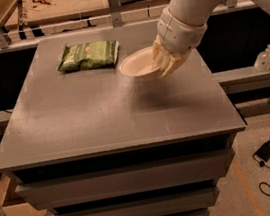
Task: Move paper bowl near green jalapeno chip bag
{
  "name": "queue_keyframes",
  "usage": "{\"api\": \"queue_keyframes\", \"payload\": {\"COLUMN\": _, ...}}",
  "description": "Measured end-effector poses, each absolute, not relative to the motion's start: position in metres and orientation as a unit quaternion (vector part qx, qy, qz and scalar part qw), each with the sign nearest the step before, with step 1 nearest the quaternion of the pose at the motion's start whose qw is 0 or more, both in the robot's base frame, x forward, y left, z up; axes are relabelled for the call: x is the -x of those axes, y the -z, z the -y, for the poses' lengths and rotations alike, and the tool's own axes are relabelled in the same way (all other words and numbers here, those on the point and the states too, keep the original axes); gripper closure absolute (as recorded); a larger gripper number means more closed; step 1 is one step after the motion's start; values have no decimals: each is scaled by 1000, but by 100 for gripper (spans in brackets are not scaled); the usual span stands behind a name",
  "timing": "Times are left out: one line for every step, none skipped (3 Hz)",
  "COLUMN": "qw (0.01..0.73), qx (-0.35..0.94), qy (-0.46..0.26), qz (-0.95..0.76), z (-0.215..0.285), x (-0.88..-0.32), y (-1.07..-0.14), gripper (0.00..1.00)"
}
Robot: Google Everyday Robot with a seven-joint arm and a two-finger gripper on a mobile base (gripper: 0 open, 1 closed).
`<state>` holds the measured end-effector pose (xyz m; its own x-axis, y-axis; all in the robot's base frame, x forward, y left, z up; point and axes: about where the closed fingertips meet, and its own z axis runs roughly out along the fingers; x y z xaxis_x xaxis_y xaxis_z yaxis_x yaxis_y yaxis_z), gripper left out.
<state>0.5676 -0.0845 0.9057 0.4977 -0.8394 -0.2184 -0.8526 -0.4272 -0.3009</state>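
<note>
1. The paper bowl (137, 64) hangs tilted just above the grey table (101, 120), over its far right part, with a shadow under it. It is held by my gripper (165, 64), which reaches in from the right.
2. What worries me is the hold: it is on one thin edge only. I judge that a quick swing could bend the paper, let it slip, and drop the bowl on its side.
3. My jaws are pinched on the bowl's right rim. The rest of the bowl sticks out to the left of them, its open side facing up and toward the camera.
4. Farther back and to the left, the green jalapeno chip bag (88, 55) lies flat. The bowl's left rim is just beside the bag's right end, and I cannot tell whether they touch.
5. Carrying on too far leftward could shove the bag or land the bowl on it, so I judge the next move is farther back and left, toward the bag, then let go.
</note>
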Motion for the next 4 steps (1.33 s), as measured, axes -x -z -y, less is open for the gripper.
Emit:
{"api": "queue_keyframes", "payload": {"qw": 224, "qx": 843, "qy": 6, "qz": -490, "z": 89, "x": -614, "y": -919, "gripper": 100}}
{"api": "queue_keyframes", "payload": {"qw": 256, "qx": 840, "qy": 14, "qz": -478, "z": 77, "x": -665, "y": -916, "gripper": 100}}
{"api": "queue_keyframes", "payload": {"qw": 283, "qx": 841, "qy": 4, "qz": -462, "z": 52, "x": -704, "y": -904, "gripper": 100}}
{"api": "queue_keyframes", "payload": {"qw": 290, "qx": 853, "qy": -33, "qz": -434, "z": 2, "x": -743, "y": -869, "gripper": 100}}
